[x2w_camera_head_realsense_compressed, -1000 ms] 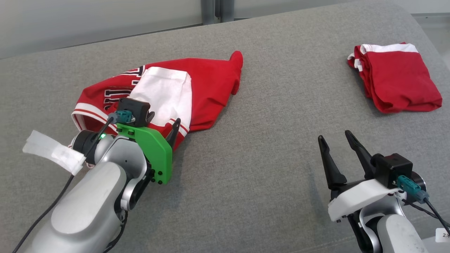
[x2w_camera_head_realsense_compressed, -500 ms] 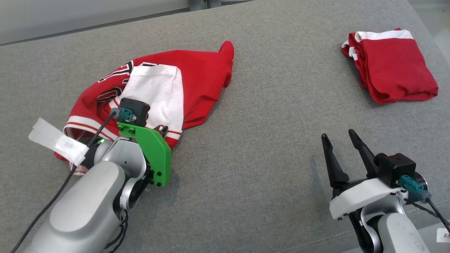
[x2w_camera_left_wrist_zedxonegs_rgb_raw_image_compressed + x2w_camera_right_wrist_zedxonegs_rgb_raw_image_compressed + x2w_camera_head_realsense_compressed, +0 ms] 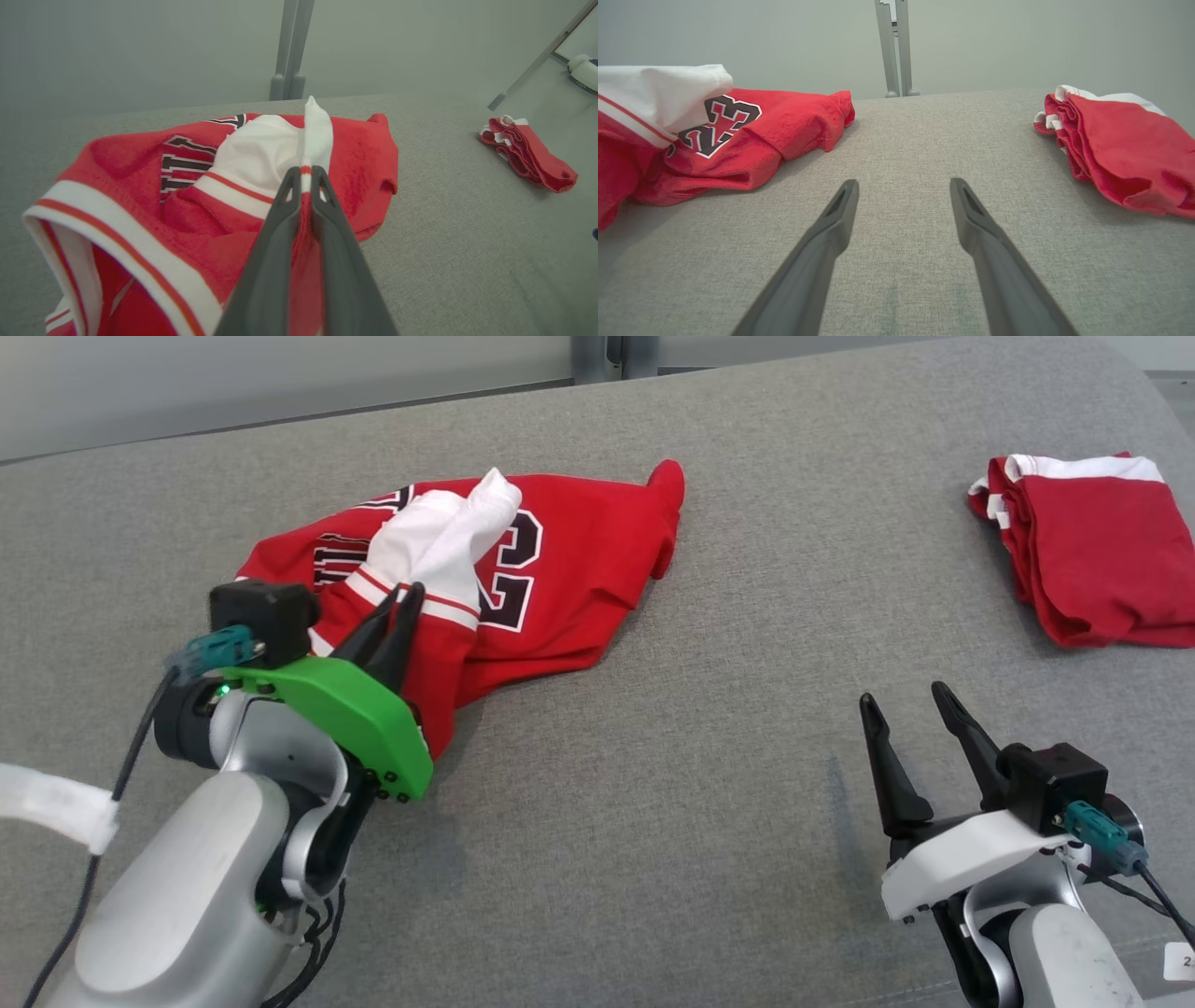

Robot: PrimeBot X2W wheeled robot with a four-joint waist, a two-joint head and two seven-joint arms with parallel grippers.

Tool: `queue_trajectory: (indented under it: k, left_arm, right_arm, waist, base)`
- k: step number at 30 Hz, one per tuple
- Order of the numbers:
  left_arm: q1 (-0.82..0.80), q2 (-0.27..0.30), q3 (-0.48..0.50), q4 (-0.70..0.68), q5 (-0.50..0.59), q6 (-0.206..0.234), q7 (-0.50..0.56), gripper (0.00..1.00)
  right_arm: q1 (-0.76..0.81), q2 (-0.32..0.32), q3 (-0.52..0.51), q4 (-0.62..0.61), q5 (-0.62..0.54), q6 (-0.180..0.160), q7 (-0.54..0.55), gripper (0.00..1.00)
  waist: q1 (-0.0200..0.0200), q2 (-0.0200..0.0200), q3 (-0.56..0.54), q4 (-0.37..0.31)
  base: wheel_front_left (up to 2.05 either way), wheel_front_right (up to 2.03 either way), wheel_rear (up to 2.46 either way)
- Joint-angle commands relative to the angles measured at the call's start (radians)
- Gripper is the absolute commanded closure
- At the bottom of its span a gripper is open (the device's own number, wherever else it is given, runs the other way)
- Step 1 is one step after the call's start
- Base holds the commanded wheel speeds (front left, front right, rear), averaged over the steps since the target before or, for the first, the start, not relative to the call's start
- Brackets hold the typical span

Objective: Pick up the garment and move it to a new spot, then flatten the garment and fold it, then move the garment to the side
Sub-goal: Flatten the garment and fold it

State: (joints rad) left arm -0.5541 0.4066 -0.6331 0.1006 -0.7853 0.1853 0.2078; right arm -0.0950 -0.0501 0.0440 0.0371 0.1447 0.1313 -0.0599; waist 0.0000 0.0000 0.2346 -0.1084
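The garment is a red jersey with white trim and a dark number, crumpled on the grey surface at centre left; it also shows in the left wrist view and the right wrist view. My left gripper is shut on the garment's near edge, where red cloth meets the white striped part, and that edge is lifted. In the left wrist view the cloth is pinched between the closed fingers. My right gripper stands open at the lower right, well away from the garment, with nothing between its fingers.
A second red garment, folded with white trim, lies at the far right of the grey cushioned surface. It shows too as the folded garment to the right of my right gripper. A grey wall and a metal post stand behind the surface.
My left gripper has closed on the garment's near edge and lifted it, so the white part stands up and the number shows. The camera shifted. The right arm has not moved.
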Motion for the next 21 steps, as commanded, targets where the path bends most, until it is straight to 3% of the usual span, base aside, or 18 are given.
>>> queue_trajectory:
  k: [1,8,13,21]
  left_arm:
    - [0.033,0.024,0.028,-0.037,-0.01,0.017,-0.028,1.0]
    - [0.178,0.119,0.099,-0.199,-0.015,0.089,-0.074,1.0]
    - [0.347,0.233,0.152,-0.307,-0.023,0.165,-0.075,1.0]
    - [0.445,0.267,0.244,-0.303,-0.052,0.213,-0.15,1.0]
  right_arm:
    - [0.011,-0.001,-0.005,-0.004,-0.01,-0.001,0.005,0.0]
    - [0.029,-0.001,-0.017,-0.022,-0.018,-0.001,0.02,0.0]
    - [0.041,-0.001,-0.03,-0.044,-0.028,-0.001,0.036,0.0]
    - [0.045,-0.001,-0.032,-0.053,-0.036,-0.001,0.046,0.0]
  waist:
    - [0.0,0.0,-0.019,0.028]
    - [0.0,0.0,-0.037,0.067]
    - [0.0,0.0,-0.038,0.092]
    - [0.0,0.0,-0.043,0.109]
  base:
    - [0.0,0.0,0.0]
    - [0.0,0.0,0.0]
    - [0.0,0.0,0.0]
    - [0.0,0.0,0.0]
